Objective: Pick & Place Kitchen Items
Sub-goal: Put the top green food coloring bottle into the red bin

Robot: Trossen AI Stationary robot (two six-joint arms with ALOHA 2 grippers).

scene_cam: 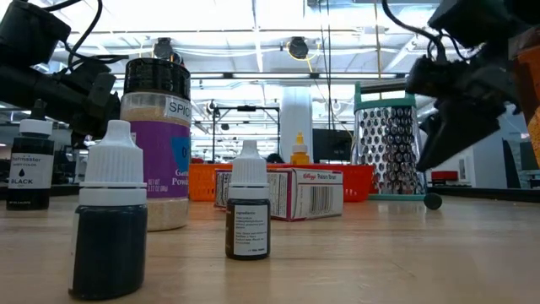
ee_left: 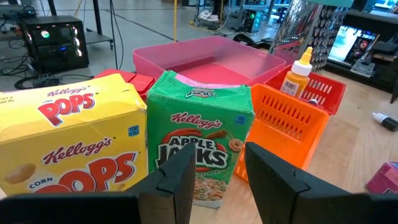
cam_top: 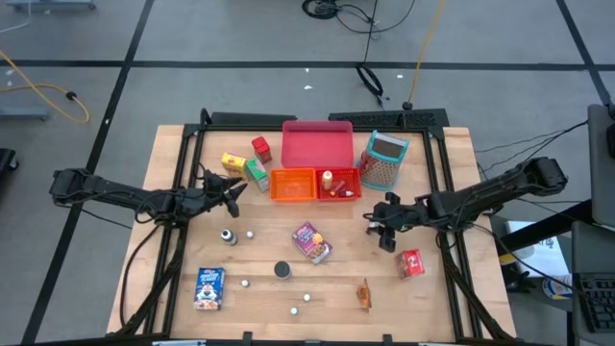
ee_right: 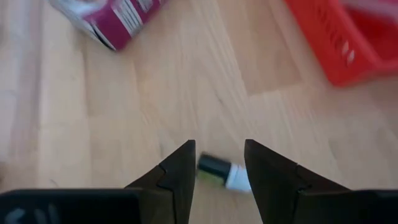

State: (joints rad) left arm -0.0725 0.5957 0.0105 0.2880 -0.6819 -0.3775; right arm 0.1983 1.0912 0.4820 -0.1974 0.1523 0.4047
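Observation:
My left gripper [ee_left: 214, 180] stands open and low, just in front of the green Apple Jacks box [ee_left: 202, 146], which stands next to the yellow Corn Pops box [ee_left: 68, 140]. In the high view my left gripper [cam_top: 231, 192] is beside both boxes [cam_top: 256, 174]. My right gripper [cam_top: 384, 226] hangs open above the table, right of the red bin [cam_top: 338, 183]. A tiny dark bottle with a white cap [ee_right: 224, 174] lies on its side on the wood below, showing between the right gripper's [ee_right: 217, 180] fingers. The purple packet [ee_right: 109, 18] lies farther off.
The pink tray [cam_top: 317, 144], orange bin [cam_top: 293, 185] and a metal grater [cam_top: 384, 159] stand at the back. A purple packet [cam_top: 310, 240], black can [cam_top: 282, 270], blue box [cam_top: 209, 287], red packet [cam_top: 411, 262] and small bottles lie scattered over the near half.

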